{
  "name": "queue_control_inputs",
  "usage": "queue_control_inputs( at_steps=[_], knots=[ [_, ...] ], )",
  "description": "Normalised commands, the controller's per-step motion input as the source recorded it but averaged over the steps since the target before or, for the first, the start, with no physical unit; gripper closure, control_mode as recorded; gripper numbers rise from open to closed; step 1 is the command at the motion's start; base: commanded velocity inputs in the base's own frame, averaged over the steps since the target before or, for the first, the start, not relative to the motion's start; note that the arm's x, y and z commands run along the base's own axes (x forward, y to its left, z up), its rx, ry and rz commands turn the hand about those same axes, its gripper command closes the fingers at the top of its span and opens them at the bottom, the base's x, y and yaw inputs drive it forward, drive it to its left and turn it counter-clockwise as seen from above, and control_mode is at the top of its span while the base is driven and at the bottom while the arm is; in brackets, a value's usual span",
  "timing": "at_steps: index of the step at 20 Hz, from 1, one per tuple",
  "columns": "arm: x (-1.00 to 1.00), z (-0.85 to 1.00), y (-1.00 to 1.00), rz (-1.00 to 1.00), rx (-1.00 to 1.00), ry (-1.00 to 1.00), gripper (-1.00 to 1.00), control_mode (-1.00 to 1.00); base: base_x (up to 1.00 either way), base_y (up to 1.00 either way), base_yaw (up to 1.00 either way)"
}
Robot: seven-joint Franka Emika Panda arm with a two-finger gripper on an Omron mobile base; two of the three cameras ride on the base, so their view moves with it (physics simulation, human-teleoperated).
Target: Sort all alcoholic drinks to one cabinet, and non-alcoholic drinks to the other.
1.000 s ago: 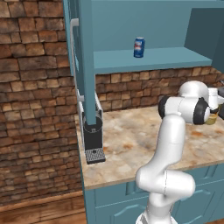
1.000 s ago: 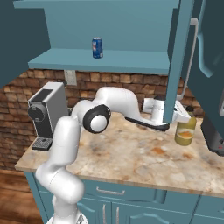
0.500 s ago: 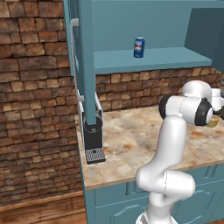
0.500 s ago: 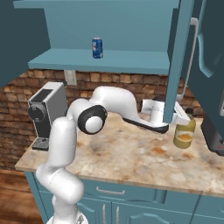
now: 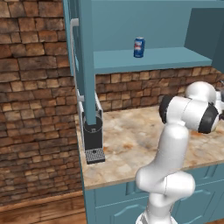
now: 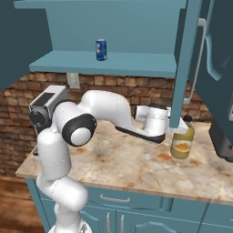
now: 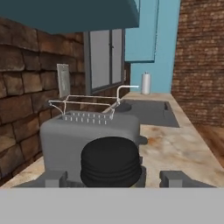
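End effector (image 7: 112,177) straddles the black cap of the big yellow-orange juice bottle (image 6: 182,144), fingers apart either side, gripping it; bottle stands on the marble desk (image 6: 123,168), right side. Blue soda can (image 6: 101,49) already sits on the cabinet shelf (image 6: 136,63).

The white arm rises from its base, bends at a dark elbow joint and reaches level toward the bench's right rear. The tool (image 7: 113,177) stands parted, fingertips (image 7: 56,178) wide apart.
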Motion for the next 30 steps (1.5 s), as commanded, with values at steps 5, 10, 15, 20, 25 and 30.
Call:
queue_control_inputs(
  at_steps=[5,10,15,20,25,30],
  knots=[
    [-0.36,0.13,0.64,0.06,0.00,-0.06,1.00,-1.00,0.00,0.00,0.00],
    [-0.38,0.44,0.49,0.04,-0.01,-0.07,1.00,-1.00,0.00,0.00,0.00],
    [-0.44,0.58,0.51,0.00,-0.03,-0.02,1.00,-1.00,0.00,0.00,0.00],
    [-0.54,0.72,0.69,0.00,-0.01,0.00,1.00,-1.00,0.00,0.00,0.00],
    [-0.56,0.80,0.65,0.00,-0.01,0.00,1.00,-1.00,0.00,0.00,0.00],
    [-0.53,0.84,0.45,0.00,0.00,0.00,1.00,-1.00,0.00,0.00,0.00]
  ],
)
